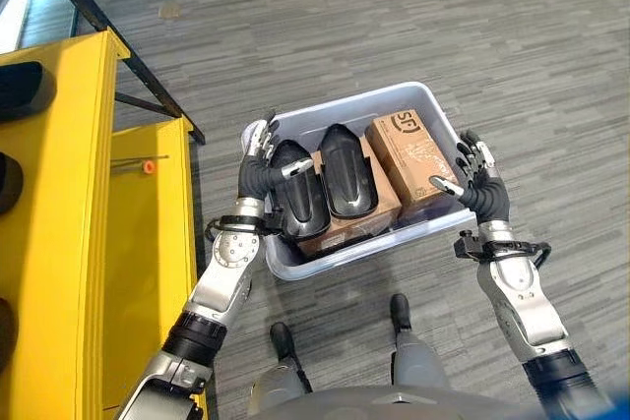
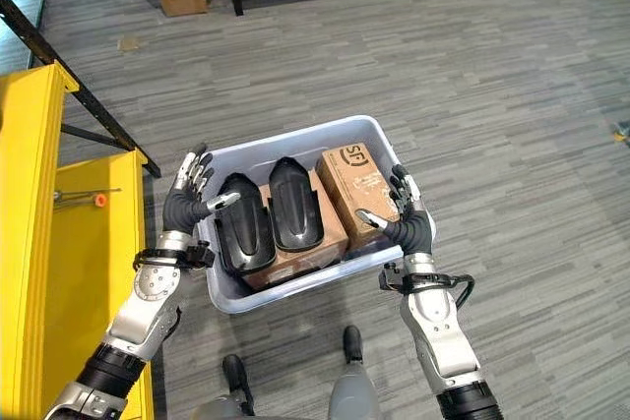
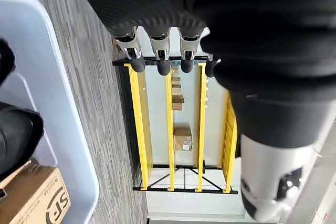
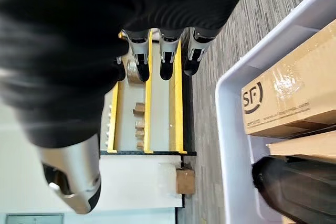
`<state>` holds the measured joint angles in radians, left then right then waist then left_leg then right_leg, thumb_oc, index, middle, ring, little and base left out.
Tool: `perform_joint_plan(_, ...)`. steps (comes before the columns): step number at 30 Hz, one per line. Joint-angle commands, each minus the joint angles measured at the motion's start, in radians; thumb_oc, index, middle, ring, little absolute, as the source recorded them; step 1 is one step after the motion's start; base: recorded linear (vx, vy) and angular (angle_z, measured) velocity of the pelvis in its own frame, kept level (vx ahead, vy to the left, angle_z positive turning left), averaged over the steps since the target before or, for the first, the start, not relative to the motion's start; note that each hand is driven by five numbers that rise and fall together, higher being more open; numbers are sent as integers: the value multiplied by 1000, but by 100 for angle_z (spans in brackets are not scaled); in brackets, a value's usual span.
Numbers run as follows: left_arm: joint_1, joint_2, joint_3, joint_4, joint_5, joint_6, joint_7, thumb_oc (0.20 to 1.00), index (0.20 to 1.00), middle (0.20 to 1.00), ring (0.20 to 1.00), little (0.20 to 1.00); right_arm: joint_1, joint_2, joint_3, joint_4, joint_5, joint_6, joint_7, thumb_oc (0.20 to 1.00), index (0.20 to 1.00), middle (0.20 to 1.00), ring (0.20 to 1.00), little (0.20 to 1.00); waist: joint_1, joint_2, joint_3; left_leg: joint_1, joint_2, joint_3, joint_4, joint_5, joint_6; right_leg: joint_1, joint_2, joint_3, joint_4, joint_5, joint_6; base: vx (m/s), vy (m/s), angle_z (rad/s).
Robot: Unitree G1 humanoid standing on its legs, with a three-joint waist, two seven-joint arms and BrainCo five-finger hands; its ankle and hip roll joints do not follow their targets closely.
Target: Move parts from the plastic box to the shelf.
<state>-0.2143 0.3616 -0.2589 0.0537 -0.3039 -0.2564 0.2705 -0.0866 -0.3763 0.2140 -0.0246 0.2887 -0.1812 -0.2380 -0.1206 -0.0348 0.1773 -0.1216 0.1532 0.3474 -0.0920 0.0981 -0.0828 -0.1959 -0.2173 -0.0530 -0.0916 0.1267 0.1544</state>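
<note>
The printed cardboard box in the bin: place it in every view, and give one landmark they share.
Left eye view: cardboard box at the bin's right end, beside the right hand.
Right eye view: cardboard box, same spot.
Left wrist view: its printed corner inside the bin.
Right wrist view: its printed side inside the bin.
Shared landmark: the plastic bin's pale rim.

You see the plastic box on the floor below both hands, left hand and right hand with fingers straight above its sides, beside the yellow shelf.
</note>
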Motion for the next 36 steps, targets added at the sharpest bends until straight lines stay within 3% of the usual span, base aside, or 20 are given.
perform_joint_plan(1,-97,19,22,-1,-7,-81,33,1000,1000,1000,1000,1000,-126,-27,-21,-38,-52,-51,-27,1000,1000,1000,1000,1000,8,2,78,-24,93,-56,40,23,-41,34,-78,-46,82,-70,50,-63,-17,-2)
perform_joint_plan(9,-179,-22,3,-3,-24,-104,84,1000,1000,1000,1000,1000,-367,-2,46,205,-104,-33,-131,1000,1000,1000,1000,1000,42,39,169,-112,81,-71,35,48,-45,-40,-94,-60,74,-41,47,-73,-12,1)
perform_joint_plan(19,-224,-36,-19,-12,-33,-109,103,1000,1000,1000,1000,1000,-574,26,88,445,-82,-20,-185,1000,1000,1000,1000,1000,80,66,218,-168,64,-86,24,63,-44,-83,-111,-73,67,-22,48,-29,1,7)
perform_joint_plan(36,-226,-38,-50,-43,-53,-110,110,1000,1000,1000,1000,1000,-712,17,108,614,-61,-9,-214,1000,1000,1000,1000,1000,113,78,268,-233,52,-103,19,74,-41,-133,-116,-85,59,-5,47,-13,1,4)
